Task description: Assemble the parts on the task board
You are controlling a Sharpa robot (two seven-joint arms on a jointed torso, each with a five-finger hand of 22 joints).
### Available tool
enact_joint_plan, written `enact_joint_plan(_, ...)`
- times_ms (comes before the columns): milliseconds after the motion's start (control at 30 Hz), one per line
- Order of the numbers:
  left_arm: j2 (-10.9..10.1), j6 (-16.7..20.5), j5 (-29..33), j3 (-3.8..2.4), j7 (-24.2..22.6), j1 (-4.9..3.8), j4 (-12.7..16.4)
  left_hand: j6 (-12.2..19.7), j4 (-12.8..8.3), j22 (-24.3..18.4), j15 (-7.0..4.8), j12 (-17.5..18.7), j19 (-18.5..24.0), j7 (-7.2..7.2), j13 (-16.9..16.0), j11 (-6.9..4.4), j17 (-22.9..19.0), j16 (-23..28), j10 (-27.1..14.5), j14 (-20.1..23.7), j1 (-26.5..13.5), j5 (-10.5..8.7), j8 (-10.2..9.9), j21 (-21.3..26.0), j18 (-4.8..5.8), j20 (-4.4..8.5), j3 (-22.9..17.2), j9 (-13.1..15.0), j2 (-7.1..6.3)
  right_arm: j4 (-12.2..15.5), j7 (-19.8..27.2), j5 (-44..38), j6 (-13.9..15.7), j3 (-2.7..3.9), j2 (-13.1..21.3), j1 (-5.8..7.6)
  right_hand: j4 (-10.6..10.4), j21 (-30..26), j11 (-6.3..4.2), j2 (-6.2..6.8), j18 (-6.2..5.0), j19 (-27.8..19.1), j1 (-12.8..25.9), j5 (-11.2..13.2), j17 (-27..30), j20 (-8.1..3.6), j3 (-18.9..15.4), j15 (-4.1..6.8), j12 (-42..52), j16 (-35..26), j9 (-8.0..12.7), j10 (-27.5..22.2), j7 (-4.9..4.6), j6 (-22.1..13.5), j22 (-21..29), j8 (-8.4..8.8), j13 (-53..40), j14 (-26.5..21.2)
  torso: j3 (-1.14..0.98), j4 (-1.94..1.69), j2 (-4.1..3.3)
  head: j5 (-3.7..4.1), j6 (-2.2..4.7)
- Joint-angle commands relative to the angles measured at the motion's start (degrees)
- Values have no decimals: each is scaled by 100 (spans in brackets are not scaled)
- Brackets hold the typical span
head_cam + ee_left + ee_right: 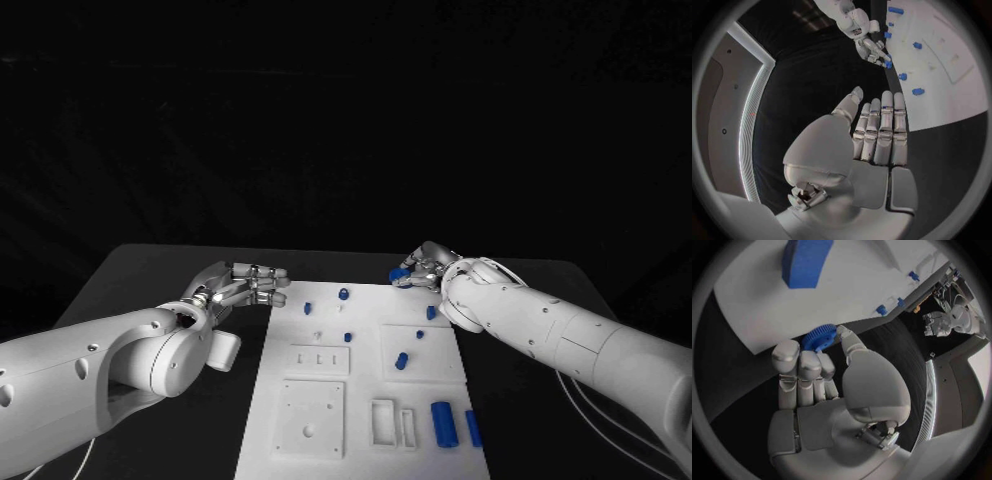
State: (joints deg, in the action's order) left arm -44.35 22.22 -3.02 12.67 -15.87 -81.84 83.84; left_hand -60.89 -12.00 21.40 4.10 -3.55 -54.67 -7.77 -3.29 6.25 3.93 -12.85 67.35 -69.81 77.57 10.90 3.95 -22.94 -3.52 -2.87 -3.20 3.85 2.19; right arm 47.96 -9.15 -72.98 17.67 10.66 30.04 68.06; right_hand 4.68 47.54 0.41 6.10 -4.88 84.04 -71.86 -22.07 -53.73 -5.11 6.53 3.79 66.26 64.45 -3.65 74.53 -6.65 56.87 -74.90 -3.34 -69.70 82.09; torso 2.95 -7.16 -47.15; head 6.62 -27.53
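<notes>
Black table [159, 270] carrying a white rectangular task board [325, 330], with small blue parts [346, 294] scattered across it and two larger blue cylinders [444, 423] near its near right corner. At the board's far right corner, the right hand [418, 270] pinches a blue toothed gear [819, 336] between thumb and fingertips, seemingly to carry it to its seat. The left hand [248, 284] hovers off the board's left edge, fingers straight together, grasping nothing, apparently kept clear.
</notes>
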Motion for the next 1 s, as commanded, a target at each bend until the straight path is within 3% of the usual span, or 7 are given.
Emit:
enact_joint_plan(33, 3, -63, -26, -7, -21, -13, 17, 36, 24, 8, -7, 2, -48, 0, -7, -7, -4, -6, -40, 22, 21, -29, -6, 38, -20, 1, 3, 0, -48, 44, 57, -73, 118, -6, 12, -13, 47, 28, -17, -35, -88, 256, 27, -69, -14, 12, 78, 17, 37, -22, 3, 29, 7, 58, -572, -22, -10, 26, 2, -1, -2, 14, 1)
enact_joint_plan(300, -6, -58, -26, -7, -20, -13, 24, 36, 24, 8, -7, 2, -48, 0, -7, -7, -4, -6, -40, 22, 21, -29, -6, 38, -20, 1, 3, 0, -48, 154, 107, -466, 378, -6, 51, -13, 254, 95, -40, 28, -76, 259, 118, -308, -23, -2, 455, 34, 39, -24, 3, 42, 26, 166, -584, -22, -22, 28, 1, 0, -8, 42, -61)
enact_joint_plan(633, -28, -52, -26, -7, -20, -13, 42, 36, 24, 8, -7, 2, -48, 0, -7, -7, -4, -6, -40, 22, 21, -29, -6, 38, -20, 1, 3, 0, -48, 348, 99, -570, 366, -6, 166, -13, 361, 131, -52, 66, -66, 256, 251, -434, -22, -16, 754, 44, 25, -37, 6, 41, 37, 225, -589, -19, -21, 29, 0, 5, -7, 49, -73)
enact_joint_plan(933, -56, -47, -26, -7, -14, -13, 63, 36, 24, 8, -7, 2, -48, 0, -7, -7, -4, -6, -40, 22, 21, -29, -6, 38, -20, 1, 3, 0, -48, 461, 34, -514, 240, -6, 251, -12, 261, 105, -29, 70, -71, 248, 225, -455, -4, -3, 418, 27, -36, -63, 2, -1, 13, 80, -582, -30, 27, 24, 4, -2, -9, 68, -64)
enact_joint_plan(1000, -58, -47, -26, -7, -13, -13, 64, 36, 24, 8, -7, 2, -48, 0, -7, -7, -4, -6, -40, 22, 21, -29, -6, 38, -20, 1, 3, 0, -48, 446, 35, -480, 247, -6, 252, -12, 194, 75, -13, 67, -78, 245, 190, -424, 18, 8, 231, 16, -73, -89, 17, -25, -7, -275, -575, -18, 62, 22, 4, -1, -9, 76, -66)
